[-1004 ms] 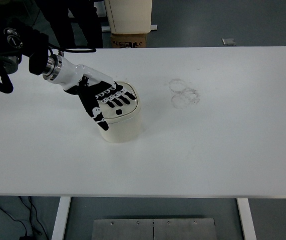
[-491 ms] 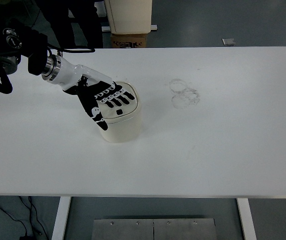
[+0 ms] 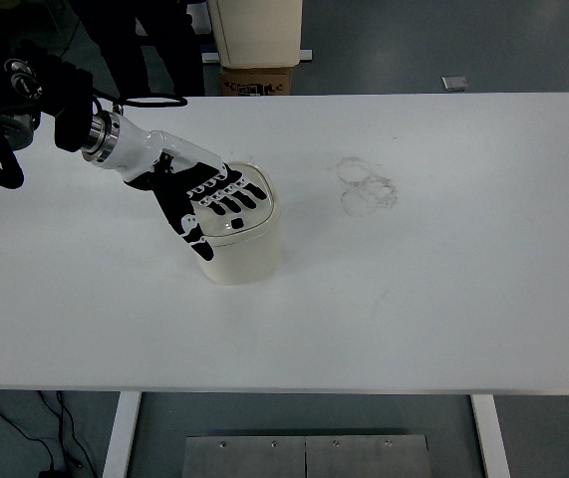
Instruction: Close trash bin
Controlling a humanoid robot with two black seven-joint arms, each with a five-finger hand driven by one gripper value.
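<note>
- White table [image 3: 443, 319] fills the view, grey floor beyond its far edge.
- Left hand [image 3: 202, 197] lies flat, fingers spread, on the bin's lid [image 3: 249, 214].
- Cream bin [image 3: 244, 249] stands left of the table's centre; the lid looks down, its inside hidden.
- Faint ring marks [image 3: 366, 185] lie to its right, well apart.
- A cardboard box [image 3: 256, 80] sits behind the table.

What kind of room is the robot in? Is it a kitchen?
Probably not a kitchen; it looks more like a lab or workshop. A plain white table stands on a bare grey floor, cables trail underneath, and the left hand lies on a small cream trash bin.
</note>
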